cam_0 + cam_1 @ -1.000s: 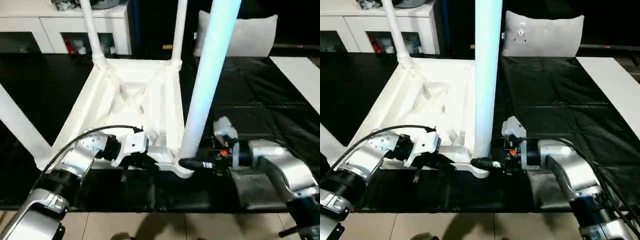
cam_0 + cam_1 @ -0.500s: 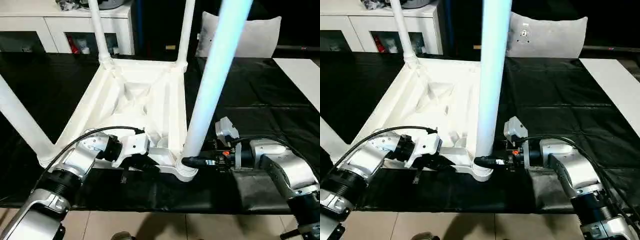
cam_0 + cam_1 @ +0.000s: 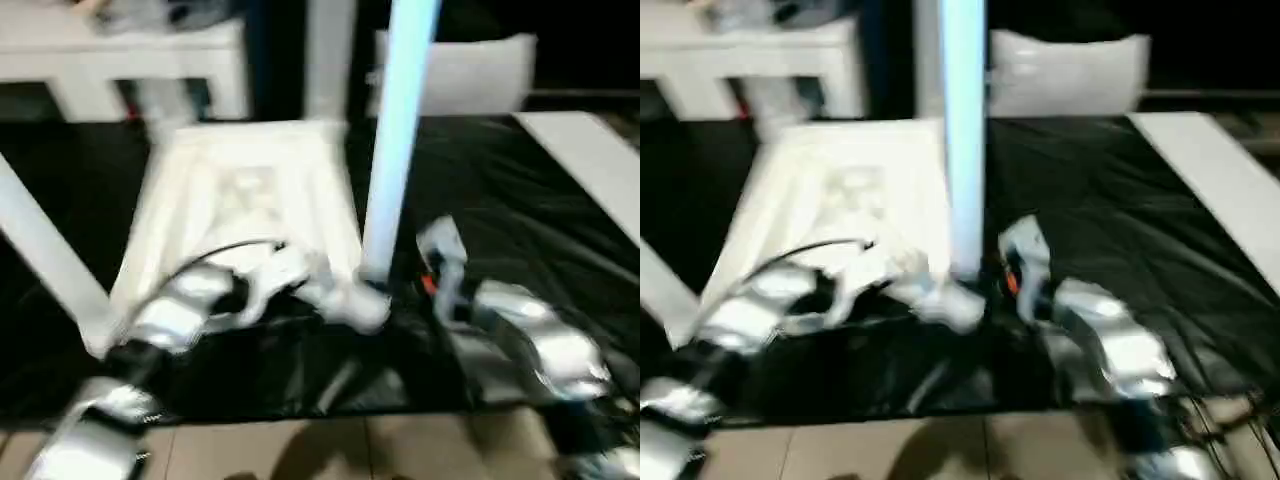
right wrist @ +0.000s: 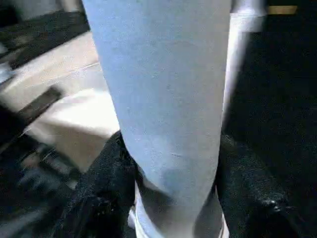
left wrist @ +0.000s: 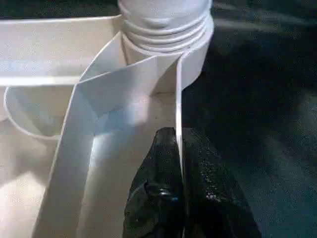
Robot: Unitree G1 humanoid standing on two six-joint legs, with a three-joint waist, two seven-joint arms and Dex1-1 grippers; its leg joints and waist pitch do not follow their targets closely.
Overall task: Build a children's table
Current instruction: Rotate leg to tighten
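Now table (image 3: 250, 190) upside down on black bench (image 3: 1120, 220). My left jaws (image 5: 179, 148) pinch rim wall by corner socket; my right jaws (image 4: 171, 163) clasp near leg (image 4: 163, 89).

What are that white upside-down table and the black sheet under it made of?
The children's table looks like moulded white plastic with a smooth, slightly glossy finish: thin ribs and a threaded leg collar show in the left wrist view. The black sheet seems to be thin plastic film or coated fabric, since it wrinkles and glints.

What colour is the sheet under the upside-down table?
Black sheet, seen best in the right eye view.
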